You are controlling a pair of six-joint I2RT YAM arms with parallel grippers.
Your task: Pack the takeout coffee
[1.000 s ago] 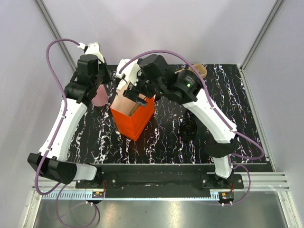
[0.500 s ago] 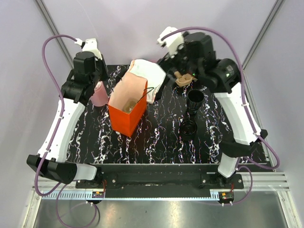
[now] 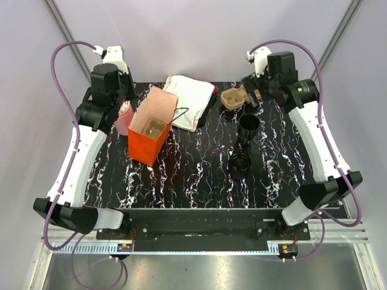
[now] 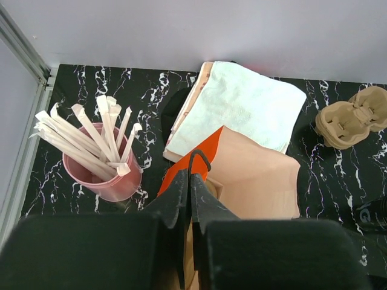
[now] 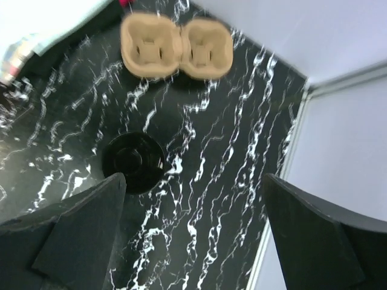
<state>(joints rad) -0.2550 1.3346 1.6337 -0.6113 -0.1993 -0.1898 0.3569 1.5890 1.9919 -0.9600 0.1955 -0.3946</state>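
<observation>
From above, the takeout coffee [image 3: 248,128] stands upright on the black marbled table [image 3: 199,175], just nearer the arm bases than the brown two-hollow cardboard tray [image 3: 233,98]. A second black round cup-like piece [image 3: 240,163] sits nearer again. The right gripper [image 3: 254,96] hangs beside the tray with its jaws spread wide. The cup lies from it a little toward the bases, with its long axis vertical, so the right arm is clearly the nearer one. The left gripper [image 3: 132,84] is across the table at the rim of the orange paper bag [image 3: 145,145], whose mouth gapes upward well apart from the cup.

The left wrist view adds what the overhead hides. Its fingers are pressed together, pinching the handle loop [image 4: 198,160] at the bag's orange edge, with the pink cup of paper-wrapped straws [image 4: 112,178] just to one side. A folded white cloth [image 4: 242,106] lies beyond, and the coffee is partly in view at the right edge.

The right wrist view looks down at a slant. The coffee's round top sits below and between the spread fingers [image 5: 78,229], closer to the left one, and the tray lies beyond it. The second black piece does not show here.
</observation>
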